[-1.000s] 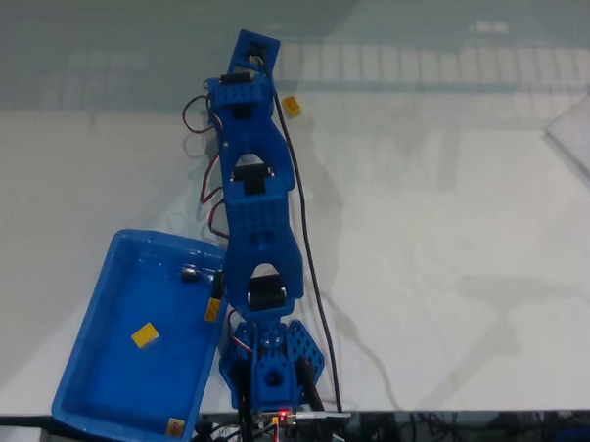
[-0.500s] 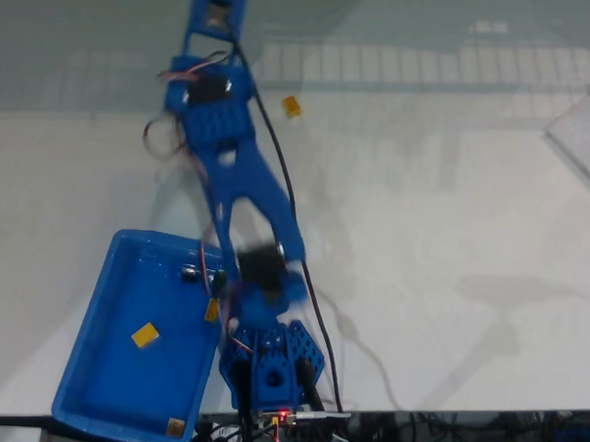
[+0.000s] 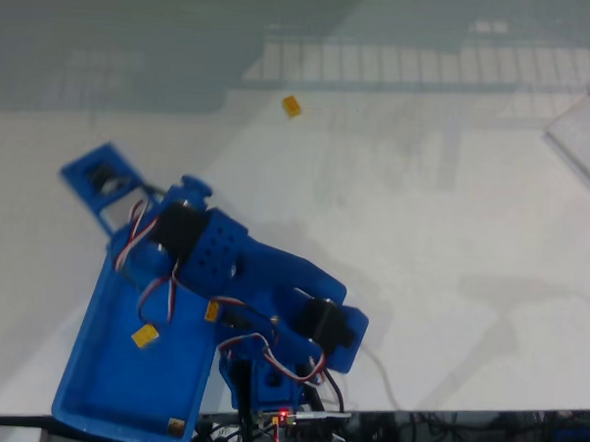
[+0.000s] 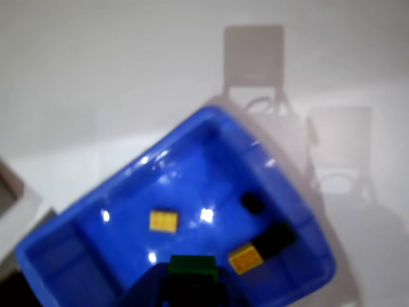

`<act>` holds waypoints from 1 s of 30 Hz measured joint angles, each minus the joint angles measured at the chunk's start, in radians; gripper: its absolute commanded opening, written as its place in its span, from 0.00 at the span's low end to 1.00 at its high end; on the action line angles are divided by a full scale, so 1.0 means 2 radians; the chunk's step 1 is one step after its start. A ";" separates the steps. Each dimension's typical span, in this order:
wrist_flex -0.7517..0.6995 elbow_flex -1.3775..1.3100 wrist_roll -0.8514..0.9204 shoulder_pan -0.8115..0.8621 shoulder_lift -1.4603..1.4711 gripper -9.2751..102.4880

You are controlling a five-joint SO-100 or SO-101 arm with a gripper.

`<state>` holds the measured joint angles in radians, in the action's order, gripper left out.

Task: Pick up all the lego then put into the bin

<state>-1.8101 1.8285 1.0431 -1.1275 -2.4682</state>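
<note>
Blue bin [image 3: 93, 369]: glossy shallow tray at the table's lower-left edge in the fixed view, just beside the arm base — likely set there so each drop needs only a short swing.
Bin axis: long side runs from lower-left to upper-right in the wrist view [image 4: 281, 192]; in the fixed view it stands nearly upright, leaning slightly right.
Gripper [image 4: 192, 272]: hangs above the bin's interior, pinching a dark green lego [image 4: 193, 264] at its tip; in the fixed view the head [image 3: 101, 181] sits over the bin's far end, jaws too blurred to read.
Green lego axis: long side approx. level across the wrist view, crosswise to the jaws; held above the floor, apparently for release.
Lego in bin: yellow brick [image 4: 163, 220] mid-floor, long axis near level; a black piece [image 4: 253, 203] near the right wall — orientation unclear.
Lego outside: one yellow brick [image 3: 292, 106] on the table, well apart from the bin, tilted diagonally.
Progress (est.): green drop pending; far yellow brick left.
</note>
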 measured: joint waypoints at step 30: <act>0.211 0.002 0.010 0.328 0.154 0.39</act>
<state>-1.3883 1.8331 1.0630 -0.4709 -2.1598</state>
